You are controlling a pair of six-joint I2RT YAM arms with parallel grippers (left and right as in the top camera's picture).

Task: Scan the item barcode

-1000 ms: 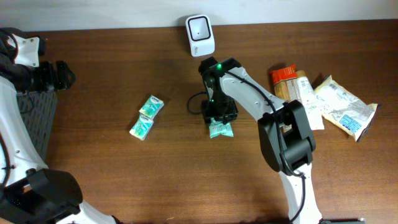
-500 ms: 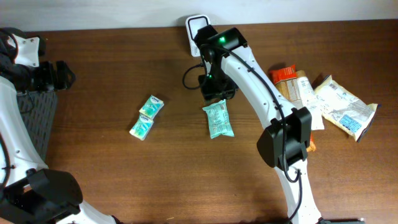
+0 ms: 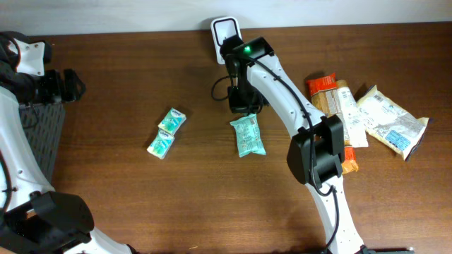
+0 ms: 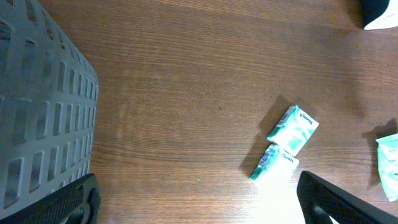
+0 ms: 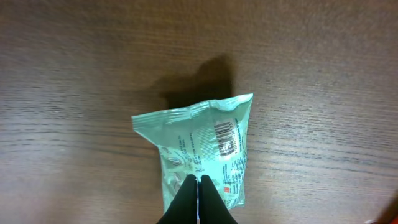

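Green packet (image 3: pixel 247 135) flat on the worktop (image 3: pixel 141 204), barcode (image 5: pixel 227 138) facing up.
The right gripper (image 5: pixel 198 198) is clenched on nothing, hanging over the packet's end between it and the white scanner (image 3: pixel 226 32). The left gripper (image 4: pixel 199 208) is spread wide beside the grey basket (image 4: pixel 37 118), well apart from the packet.

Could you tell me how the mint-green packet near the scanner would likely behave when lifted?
The mint-green packet looks like thin crinkled film, so it would probably flop and feel light. Its glossy surface may be slippery. Lying flat, it should not roll.
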